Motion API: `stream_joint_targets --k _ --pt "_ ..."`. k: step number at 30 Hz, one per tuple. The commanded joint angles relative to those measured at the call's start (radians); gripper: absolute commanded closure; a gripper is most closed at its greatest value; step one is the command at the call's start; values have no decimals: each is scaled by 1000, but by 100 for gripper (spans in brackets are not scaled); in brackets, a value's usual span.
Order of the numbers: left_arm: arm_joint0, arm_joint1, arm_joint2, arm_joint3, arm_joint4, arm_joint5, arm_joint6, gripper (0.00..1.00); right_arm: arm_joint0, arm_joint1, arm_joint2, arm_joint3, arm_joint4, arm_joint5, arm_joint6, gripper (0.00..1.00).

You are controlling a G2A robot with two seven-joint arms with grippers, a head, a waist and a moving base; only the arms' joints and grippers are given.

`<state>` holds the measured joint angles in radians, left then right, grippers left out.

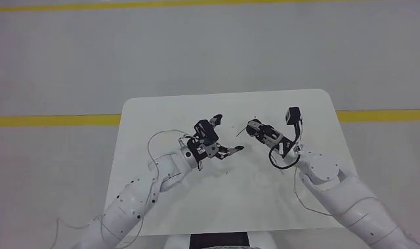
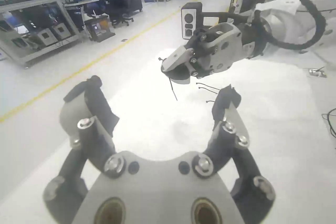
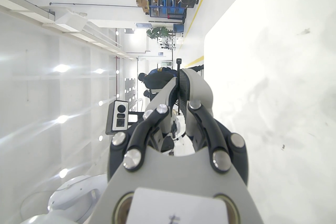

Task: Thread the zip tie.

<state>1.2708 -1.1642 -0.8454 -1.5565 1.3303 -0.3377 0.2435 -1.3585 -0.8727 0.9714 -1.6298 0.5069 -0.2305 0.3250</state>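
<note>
A thin black zip tie (image 3: 179,70) is pinched between the fingers of my right gripper (image 3: 179,78), with its square head sticking out past the tips. In the left wrist view the same zip tie (image 2: 172,87) hangs from the right gripper (image 2: 168,70) with its tail pointing down toward the table. My left gripper (image 2: 160,89) is open just short of that tail and holds nothing. Seen from above, the left gripper (image 1: 228,134) and the right gripper (image 1: 250,126) face each other a small gap apart, over the middle of the white table (image 1: 157,124).
Loose black zip ties (image 2: 208,88) lie on the table under the right gripper. A small metal piece (image 2: 317,72) and a black cable (image 2: 331,121) lie farther toward the right arm's side. The table's far edge (image 1: 230,95) borders open floor.
</note>
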Motion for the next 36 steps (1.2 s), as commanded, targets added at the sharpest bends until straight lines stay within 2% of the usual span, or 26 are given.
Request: stream_joint_targets --k 1,4,11,20,22,24,25,27,28,29,31,34,36 --pt "-2 -2 6 2 -10 -2 -4 0 -3 -3 2 -2 -10 -11 7 100" --pt "-9 -4 10 13 -11 19 -25 0 -7 -9 4 4 -15 -14 9 100" --pt "-8 -5 11 11 -15 22 -25 0 -7 -10 5 6 -14 -12 1 100" --pt "-9 -6 16 16 -15 -1 -10 0 -20 -24 13 -13 -42 -25 25 100" --pt "-9 -6 16 17 -12 0 -8 22 -22 -27 16 -13 -50 -29 28 100" --pt "-9 -6 15 17 -12 0 -8 51 -25 -30 21 -13 -55 -30 29 100" --pt "-9 -6 15 18 -12 0 -8 59 -27 -31 23 -14 -57 -29 30 100" --pt "-8 -6 15 18 -12 0 -9 64 -30 -34 29 -14 -59 -29 31 100" --pt "-8 -6 15 18 -12 1 -9 75 -32 -35 31 -15 -60 -30 31 100" --pt "-8 -6 15 19 -11 1 -10 79 -35 -37 35 -15 -60 -31 32 100" --pt "-8 -6 16 19 -10 2 -12 79 -38 -39 40 -16 -63 -32 33 100" --pt "-9 -7 19 21 -10 1 -13 87 -43 -43 46 -16 -68 -36 34 100" --pt "-10 -8 20 22 -11 0 -12 86 -45 -46 50 -16 -72 -36 37 100"
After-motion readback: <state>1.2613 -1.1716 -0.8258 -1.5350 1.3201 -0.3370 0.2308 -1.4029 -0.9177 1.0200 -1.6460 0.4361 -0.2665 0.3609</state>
